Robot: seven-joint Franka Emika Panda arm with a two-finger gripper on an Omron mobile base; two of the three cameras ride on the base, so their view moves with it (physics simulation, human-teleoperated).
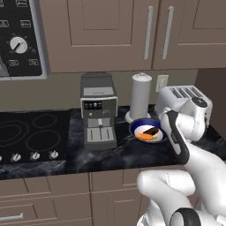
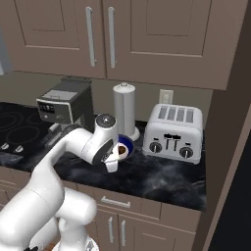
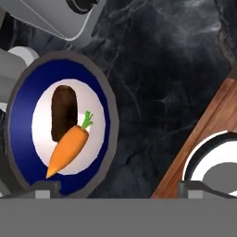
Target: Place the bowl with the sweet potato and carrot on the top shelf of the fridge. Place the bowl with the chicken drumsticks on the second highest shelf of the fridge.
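Bowl (image 3: 21,115) with carrot (image 3: 68,147) under wide-apart jaws; hand view alone: wooden floor (image 3: 194,152).

cabinets (image 1: 106,31): brown, above | counter (image 1: 119,154): dark marble | wall (image 1: 53,88): beige | drawers (image 1: 44,198): below

It was a home kitchen, rendered rather than real. Brown panelled wall cabinets (image 1: 110,31) with long metal handles hung above a dark marbled counter (image 1: 128,154), with matching drawers and doors beneath it. A black glass cooktop (image 1: 31,134) with a row of knobs was set into the counter, and a coffee machine (image 1: 99,110), a paper towel roll (image 1: 141,95) on its stand and a four-slot toaster (image 2: 175,132) stood along the back wall. A wall socket (image 1: 162,82) sat behind the toaster.
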